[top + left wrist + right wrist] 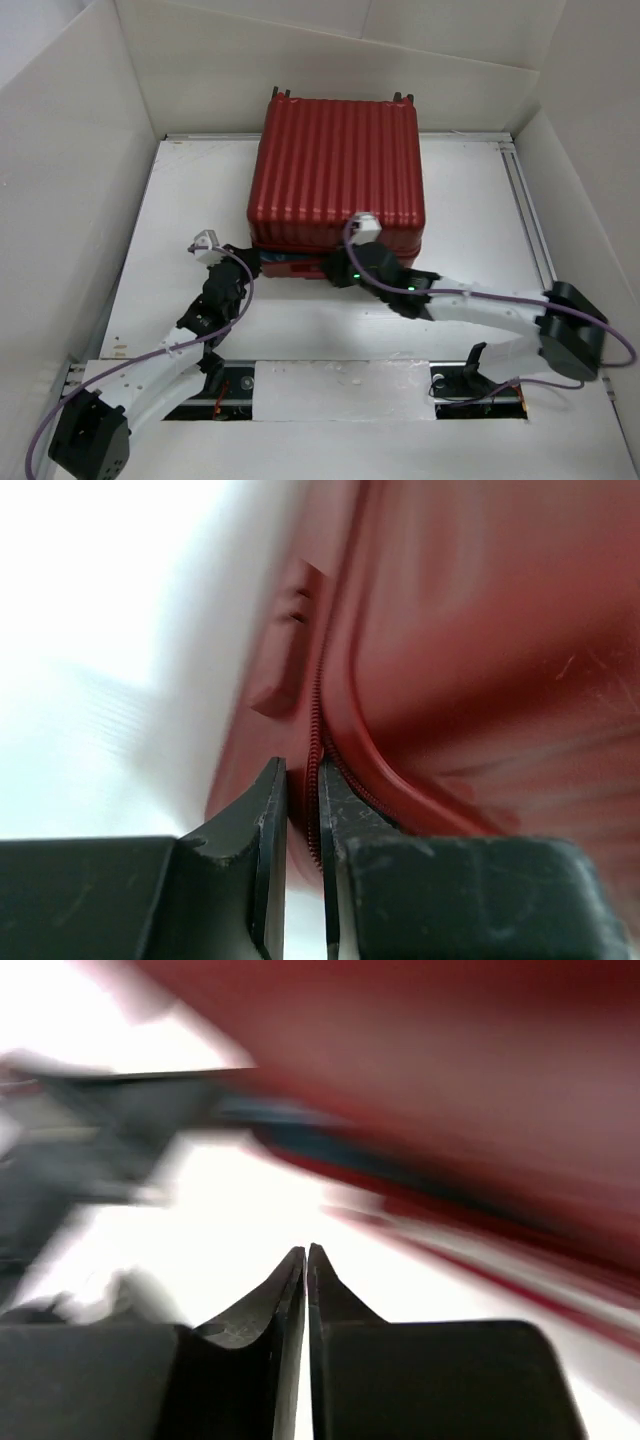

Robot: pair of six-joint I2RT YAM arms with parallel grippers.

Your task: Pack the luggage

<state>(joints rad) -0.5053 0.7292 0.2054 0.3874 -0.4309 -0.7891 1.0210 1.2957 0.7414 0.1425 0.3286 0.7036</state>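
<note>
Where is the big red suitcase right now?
In the top view the suitcase lies flat at the far middle of the table, with the left gripper and right gripper at its near edge.

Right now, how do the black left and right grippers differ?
Black left gripper: fingers a slit apart, zipper seam of the dark-red ribbed hard-shell suitcase showing between; grip unclear. Black right gripper: fingers touching, nothing between. Left at the suitcase's near-left corner, right nearer mid-edge. Both face its near side.
</note>
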